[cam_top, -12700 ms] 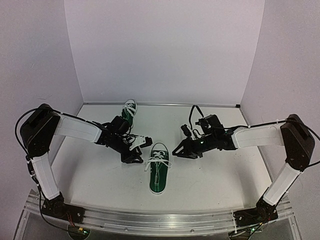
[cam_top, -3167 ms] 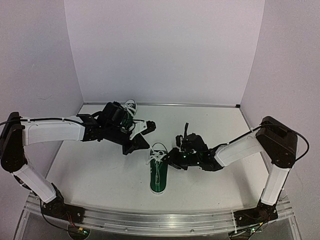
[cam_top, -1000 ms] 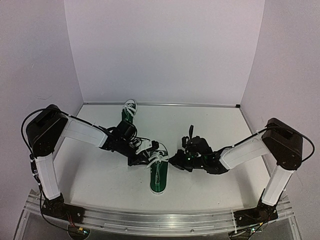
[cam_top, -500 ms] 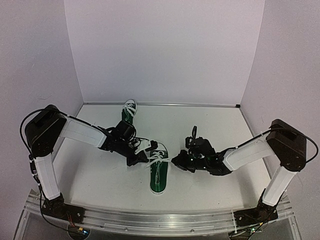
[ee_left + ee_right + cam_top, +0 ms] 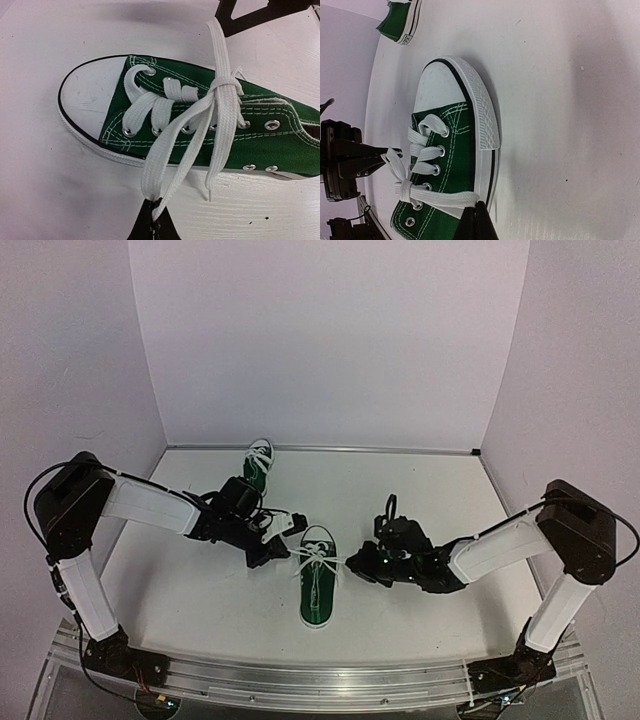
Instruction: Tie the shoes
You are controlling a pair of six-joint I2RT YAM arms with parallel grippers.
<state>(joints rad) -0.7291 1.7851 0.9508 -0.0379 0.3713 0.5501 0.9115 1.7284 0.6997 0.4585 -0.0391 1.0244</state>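
Observation:
The near green shoe (image 5: 318,590) lies at mid-table, toe away from the arm bases. Its white laces (image 5: 317,560) are crossed in a knot over the tongue. My left gripper (image 5: 284,551) is just left of the shoe, shut on a folded loop of lace (image 5: 165,175); its fingertips (image 5: 152,222) pinch the fold. My right gripper (image 5: 352,562) is just right of the shoe, shut on the other lace strand (image 5: 445,199), which is drawn taut across the shoe (image 5: 450,145). The second green shoe (image 5: 258,462) stands by the back wall and also shows in the right wrist view (image 5: 400,20).
White walls enclose the white table (image 5: 420,500) at the back and sides. The metal rail (image 5: 300,680) with the arm bases runs along the near edge. The left gripper's body (image 5: 347,160) sits on the far side of the shoe in the right wrist view.
My left gripper has drawn back to the left with its lace loop, and my right gripper has eased right. The laces now stretch out to both sides of the knot.

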